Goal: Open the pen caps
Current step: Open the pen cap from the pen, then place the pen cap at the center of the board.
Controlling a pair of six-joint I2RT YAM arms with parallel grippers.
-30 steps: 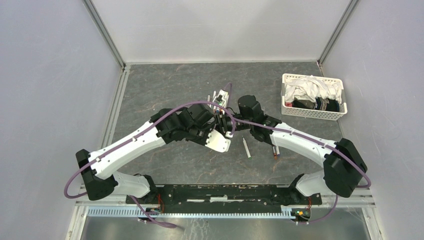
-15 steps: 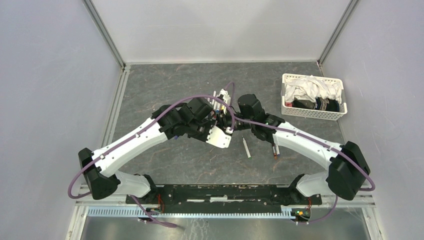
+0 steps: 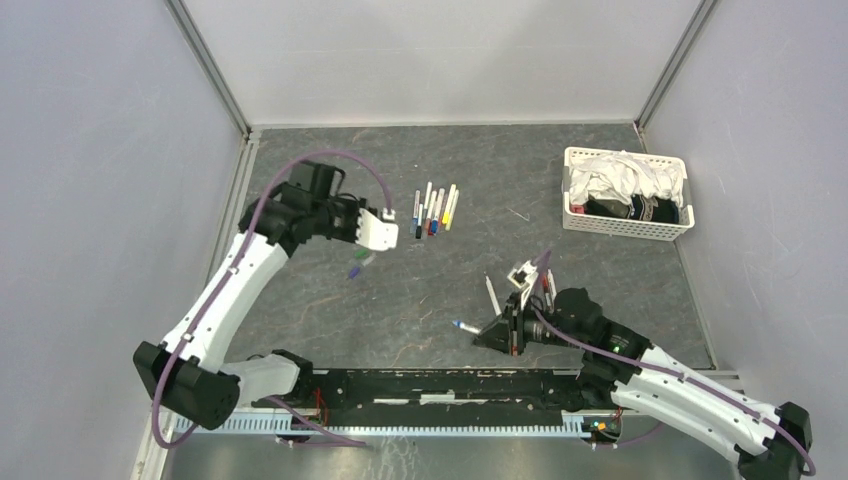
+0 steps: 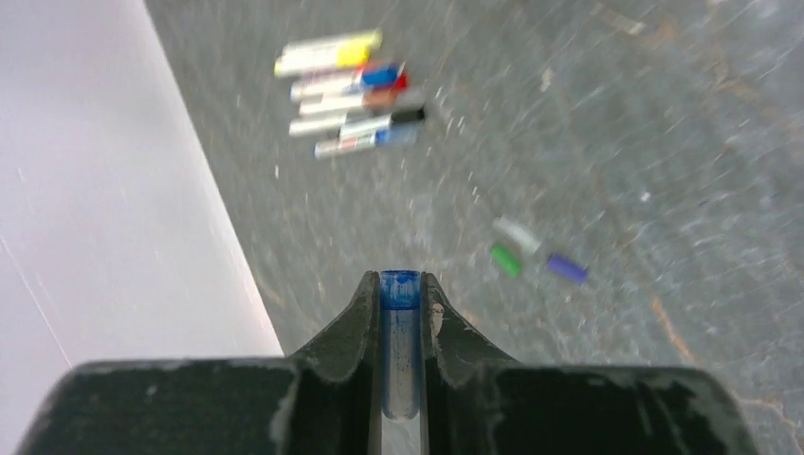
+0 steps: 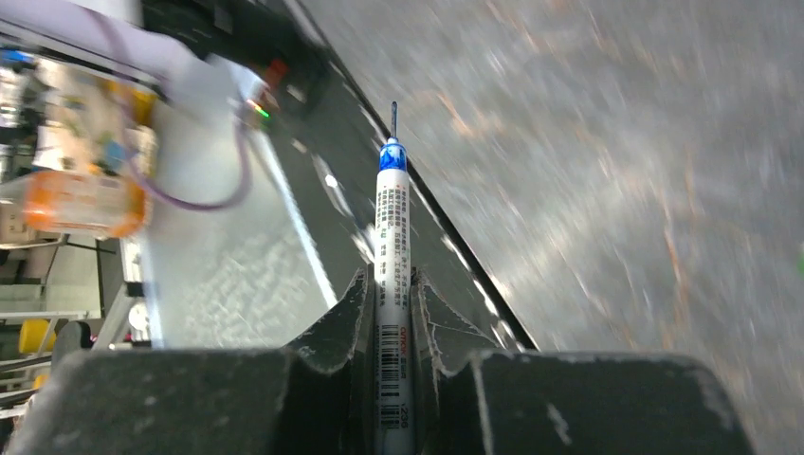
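My left gripper (image 4: 400, 280) is shut on a blue pen cap (image 4: 400, 292) and holds it above the table at the left back (image 3: 383, 238). My right gripper (image 5: 391, 275) is shut on a white-barrelled pen (image 5: 392, 218) whose blue tip is bare; it sits low near the front edge (image 3: 490, 333). Several capped pens (image 3: 433, 208) lie in a row at the back middle and also show in the left wrist view (image 4: 346, 90). Loose green (image 4: 505, 260), purple (image 4: 567, 268) and pale (image 4: 517, 233) caps lie on the table below my left gripper.
A white basket (image 3: 620, 229) with cloths stands at the back right. A loose pen (image 3: 492, 295) lies mid-table and more lie beside the right arm (image 3: 548, 285). Walls close the left, back and right sides. The black base rail (image 3: 440, 385) runs along the front.
The grippers were together at mid-table on one pen. Now they are apart: the left has swung back-left with the blue cap, the right has pulled to the front with the uncapped pen.
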